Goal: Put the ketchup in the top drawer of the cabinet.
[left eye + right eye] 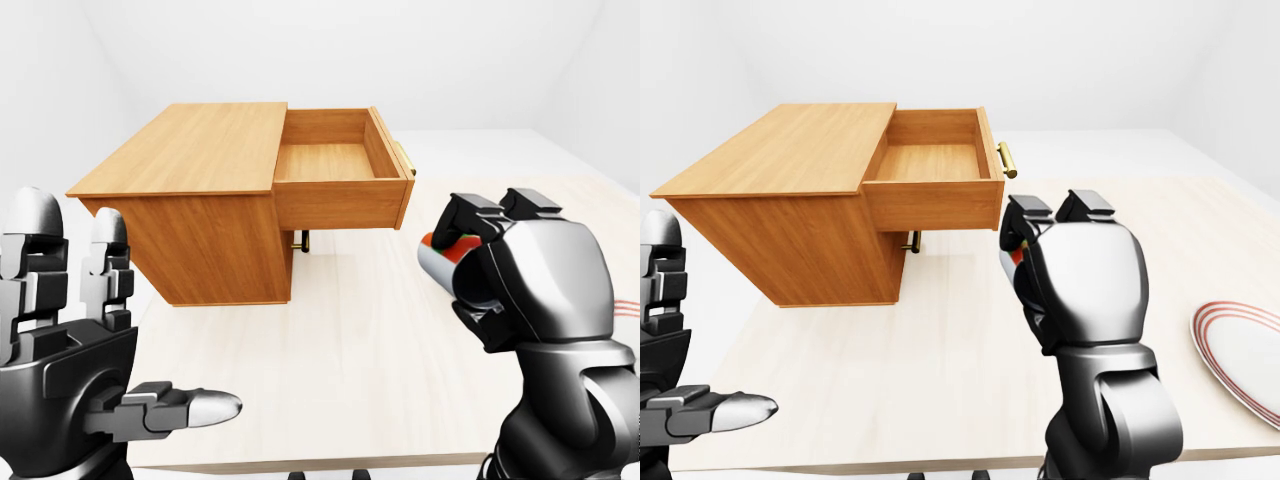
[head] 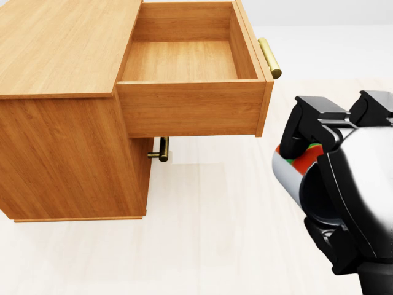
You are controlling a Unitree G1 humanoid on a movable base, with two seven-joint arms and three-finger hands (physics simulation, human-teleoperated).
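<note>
Wooden drawer (image 2: 184, 61) is open, so the right hand (image 2: 344, 184), squeezing the ketchup (image 2: 295, 166) tight, should lift it over the edge.

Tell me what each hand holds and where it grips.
The right hand grips the ketchup around its body, fingers curled over the top. The left hand is open and holds nothing.

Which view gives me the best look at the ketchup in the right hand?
The head view: the ketchup sits largest there, red label and pale body showing beside the right hand. The left-eye view shows the same side, smaller. In the right-eye view the hand covers nearly all of it; only a red sliver shows.
</note>
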